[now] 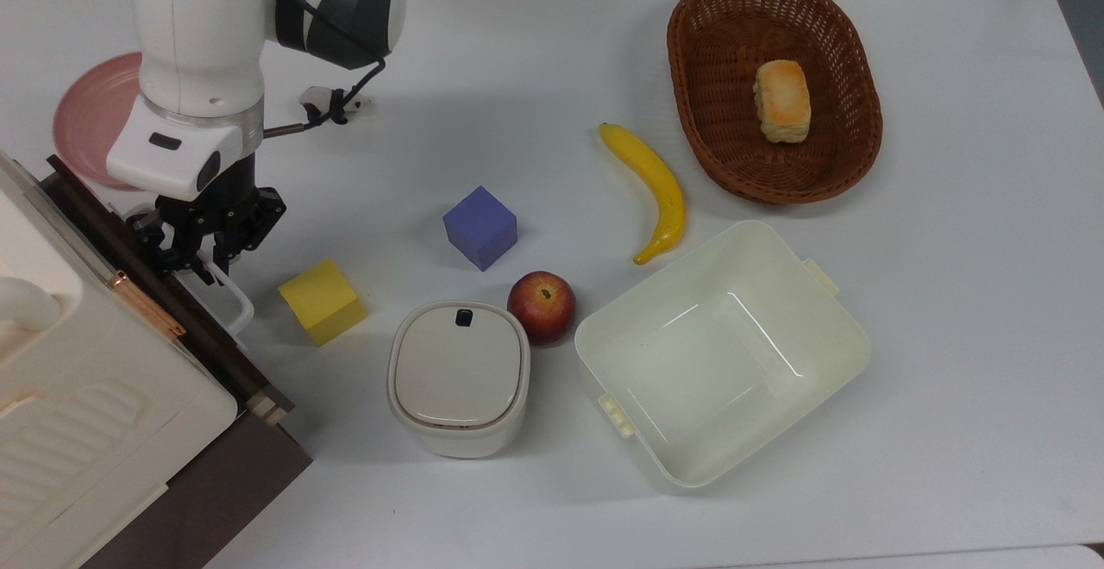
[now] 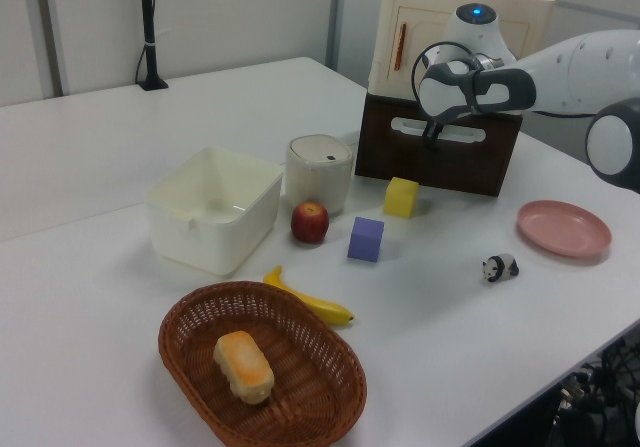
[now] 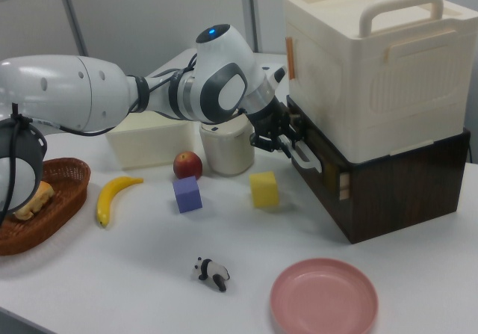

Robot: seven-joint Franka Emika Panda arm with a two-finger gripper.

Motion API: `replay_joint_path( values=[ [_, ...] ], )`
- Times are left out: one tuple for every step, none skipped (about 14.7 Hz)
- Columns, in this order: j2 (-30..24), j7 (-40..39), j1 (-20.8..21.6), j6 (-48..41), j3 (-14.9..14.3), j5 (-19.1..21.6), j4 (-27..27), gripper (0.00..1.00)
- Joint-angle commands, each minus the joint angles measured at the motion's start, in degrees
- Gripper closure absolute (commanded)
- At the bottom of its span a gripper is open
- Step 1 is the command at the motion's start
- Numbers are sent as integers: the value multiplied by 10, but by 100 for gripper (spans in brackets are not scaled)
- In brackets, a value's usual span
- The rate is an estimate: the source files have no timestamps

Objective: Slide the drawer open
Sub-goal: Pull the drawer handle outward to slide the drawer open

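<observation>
The drawer (image 1: 220,353) is the dark brown front panel of a brown box under a cream case (image 1: 86,397) at the top view's left edge. It stands slightly out, with a strip of light wood side (image 3: 343,186) showing behind the front. My gripper (image 1: 200,263) is shut on its white loop handle (image 1: 237,302), near the handle's upper end in the top view. In the left view the gripper (image 2: 433,135) sits at the handle (image 2: 455,132) on the drawer front (image 2: 470,167). In the right view the gripper (image 3: 287,146) holds the handle (image 3: 308,158).
A yellow cube (image 1: 322,302) lies close to the handle. A purple cube (image 1: 480,228), apple (image 1: 541,307), white lidded bin (image 1: 459,377), cream tub (image 1: 707,362), banana (image 1: 651,190) and basket (image 1: 690,78) with bread (image 1: 782,101) lie rightwards. A pink plate (image 1: 82,112) and panda toy (image 3: 211,272) lie behind the arm.
</observation>
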Motion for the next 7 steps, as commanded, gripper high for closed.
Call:
replay_joint_path(
  values=[
    [-48,22,14,7,2,-3,-47,89],
    [-53,21,15,7,3,-3,-56,89],
    [-61,21,15,7,3,-3,-65,89],
    [-66,21,16,7,3,-3,-71,89],
    [-70,21,21,6,4,-3,-75,89],
    [-75,21,22,7,4,-3,-84,89],
    [-82,22,23,6,4,-3,-92,89]
  ],
)
